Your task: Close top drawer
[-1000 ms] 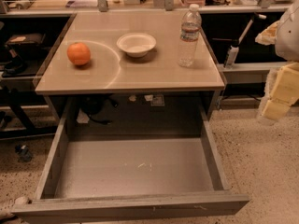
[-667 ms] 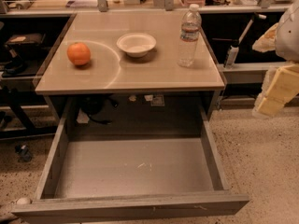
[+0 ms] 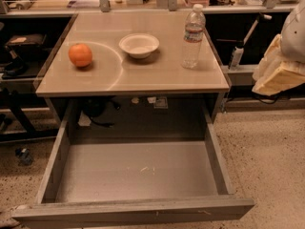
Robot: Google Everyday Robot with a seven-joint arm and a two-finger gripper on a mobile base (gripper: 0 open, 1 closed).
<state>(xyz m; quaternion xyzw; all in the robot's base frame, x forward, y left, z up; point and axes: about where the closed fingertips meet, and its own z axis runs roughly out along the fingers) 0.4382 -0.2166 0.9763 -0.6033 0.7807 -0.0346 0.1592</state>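
Below the tabletop [image 3: 157, 75], the top drawer [image 3: 133, 175] stands pulled fully out. Off right hangs my gripper [image 3: 279, 73], clenched or released I cannot tell. I should press the drawer's front centrally, straight inward.

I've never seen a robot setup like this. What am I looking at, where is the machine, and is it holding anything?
This is a single camera picture looking down at a small cabinet from the front. The robot is a wheeled base with one arm. Only the pale, padded end of that arm, its gripper, shows at the right edge, off to the side of the cabinet, with nothing visibly held. On the tabletop sit an orange, a white bowl and a water bottle. Below them the top drawer is pulled far out, showing its bare grey bottom. The job is to push it shut, which is not yet done.
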